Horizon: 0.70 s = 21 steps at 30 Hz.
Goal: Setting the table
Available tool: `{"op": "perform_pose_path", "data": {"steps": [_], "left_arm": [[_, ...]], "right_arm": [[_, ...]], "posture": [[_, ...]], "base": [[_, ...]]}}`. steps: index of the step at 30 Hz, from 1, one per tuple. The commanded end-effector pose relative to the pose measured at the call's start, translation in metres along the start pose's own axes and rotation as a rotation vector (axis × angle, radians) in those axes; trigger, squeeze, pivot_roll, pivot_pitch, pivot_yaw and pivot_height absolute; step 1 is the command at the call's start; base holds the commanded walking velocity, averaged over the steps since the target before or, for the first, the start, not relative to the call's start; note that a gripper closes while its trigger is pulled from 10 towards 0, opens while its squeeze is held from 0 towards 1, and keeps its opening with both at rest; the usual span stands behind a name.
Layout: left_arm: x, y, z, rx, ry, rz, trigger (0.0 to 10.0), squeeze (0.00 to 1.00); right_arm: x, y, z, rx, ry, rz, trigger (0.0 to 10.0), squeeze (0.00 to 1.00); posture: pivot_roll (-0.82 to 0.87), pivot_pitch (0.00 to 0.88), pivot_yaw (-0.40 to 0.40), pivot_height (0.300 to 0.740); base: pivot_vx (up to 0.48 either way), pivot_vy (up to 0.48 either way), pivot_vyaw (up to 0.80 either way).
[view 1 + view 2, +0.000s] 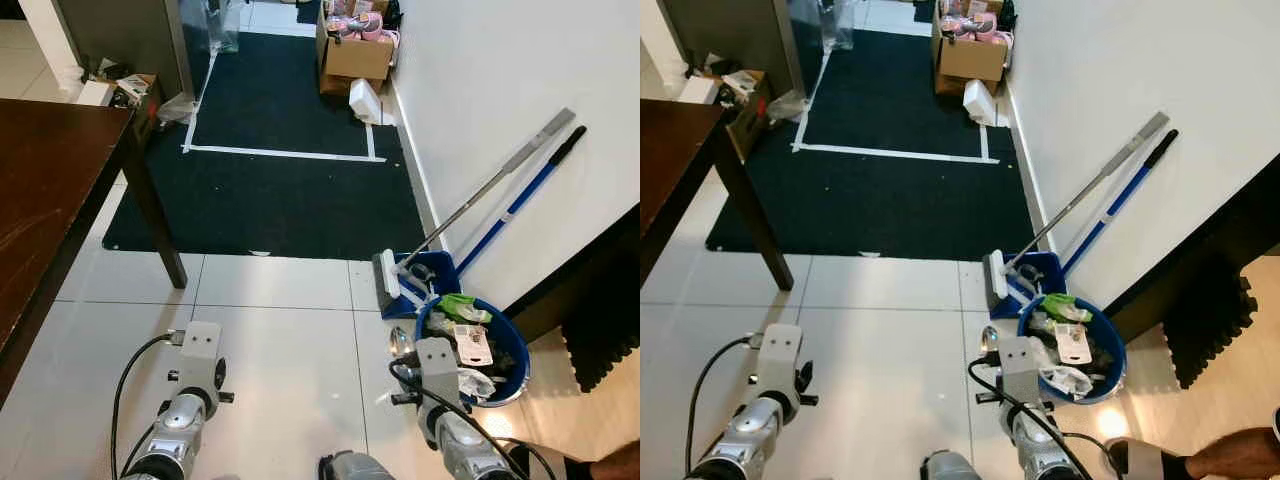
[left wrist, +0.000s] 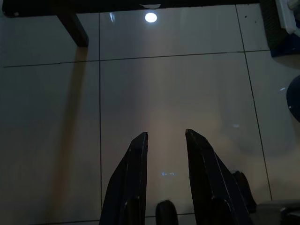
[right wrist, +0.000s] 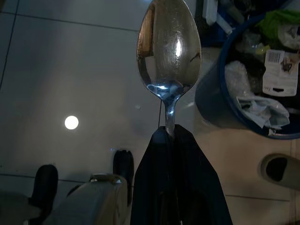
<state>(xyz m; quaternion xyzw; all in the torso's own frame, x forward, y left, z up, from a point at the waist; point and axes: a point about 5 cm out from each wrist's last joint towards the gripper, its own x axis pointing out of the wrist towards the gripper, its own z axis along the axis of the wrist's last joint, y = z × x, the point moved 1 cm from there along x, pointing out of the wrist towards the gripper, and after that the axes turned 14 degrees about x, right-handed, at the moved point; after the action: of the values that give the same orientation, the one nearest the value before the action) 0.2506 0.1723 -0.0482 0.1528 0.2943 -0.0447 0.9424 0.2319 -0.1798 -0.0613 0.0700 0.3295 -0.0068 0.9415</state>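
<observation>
A silver spoon (image 3: 168, 47) sticks out past my right gripper (image 3: 169, 132), which is shut on its handle; the bowl of the spoon (image 1: 400, 341) shows low over the white floor tiles beside a blue bin. My left gripper (image 2: 166, 137) hangs open over bare tiles, nothing between its fingers. The dark brown wooden table (image 1: 45, 190) stands at the left, its top bare where visible, one leg (image 1: 155, 205) on the tiles by the edge of a dark rug.
A blue bin (image 1: 512, 345) full of rubbish sits at the right by the white wall, with a blue dustpan (image 1: 432, 272) and two long handles (image 1: 500, 190) leaning there. A dark rug (image 1: 280, 170) with white tape lines lies ahead; cardboard boxes (image 1: 355, 55) stand beyond it.
</observation>
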Motion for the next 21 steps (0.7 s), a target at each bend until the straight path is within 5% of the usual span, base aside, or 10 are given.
{"op": "perform_pose_path", "data": {"steps": [1, 21], "left_arm": [[-0.004, -0.006, -0.012, -0.011, 0.045, -0.017, 10.0, 0.00], [-0.013, -0.007, -0.033, 0.008, 0.096, -0.053, 10.0, 0.00]], "right_arm": [[-0.003, -0.003, -0.008, -0.002, 0.030, -0.008, 10.0, 0.00], [-0.010, -0.001, -0.029, 0.081, 0.094, 0.026, 10.0, 0.00]], "posture": [[0.04, 0.030, -0.026, 0.740], [0.04, 0.030, -0.020, 0.740]], "base": [[0.000, 0.000, 0.00], [0.000, 0.000, 0.00]]}}
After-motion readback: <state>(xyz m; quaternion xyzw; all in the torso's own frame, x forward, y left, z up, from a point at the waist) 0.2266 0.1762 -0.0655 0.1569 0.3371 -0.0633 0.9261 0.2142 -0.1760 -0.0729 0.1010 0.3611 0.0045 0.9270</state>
